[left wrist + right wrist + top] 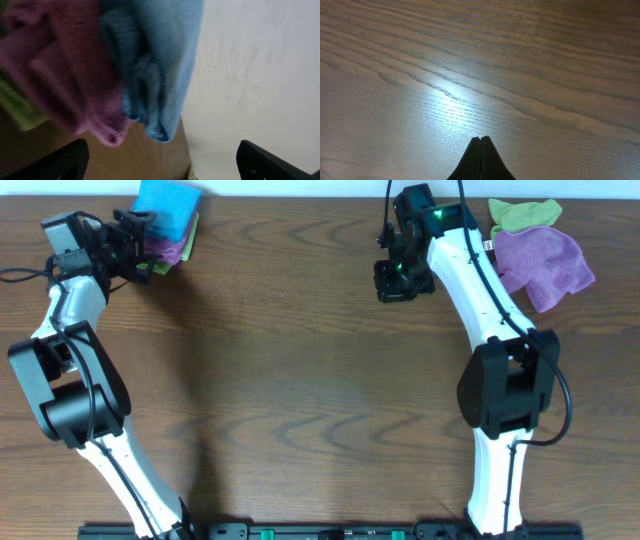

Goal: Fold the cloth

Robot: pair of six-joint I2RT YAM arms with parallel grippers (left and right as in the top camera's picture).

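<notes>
- Two white-and-black arms rise from the near edge of the wood-grain table (300,380), one at each side. A wide stretch of bare tabletop lies between them and runs back towards the far edge.
- Right gripper (480,145): jaws pressed tight together, nothing between them. It hangs over bare wood in the far-centre area. A bright glare patch shows on the grain just ahead of its tip.
- Left gripper (166,162): jaws spread wide, holding nothing. It sits at the far-left corner and points at the cloth stack, with its dark fingers (62,160) short of the fabric.
- Sky-blue cloth (168,205): folded into a compact pad on top of the stack at the far-left corner, right at the table's far edge. In the left wrist view its rolled fold edge faces the gripper, and white wall shows beside it.
- Folded purple cloth (166,248): directly under the blue one, its edge sticking out on the near side.
- Light green cloth (191,232): lowest in the stack, seen only as a thin strip.
- Loose purple cloth (545,265): crumpled at the far right, just beside the right arm.
- Loose light green cloth (525,215): bunched at the far-right edge, touching the purple one.
</notes>
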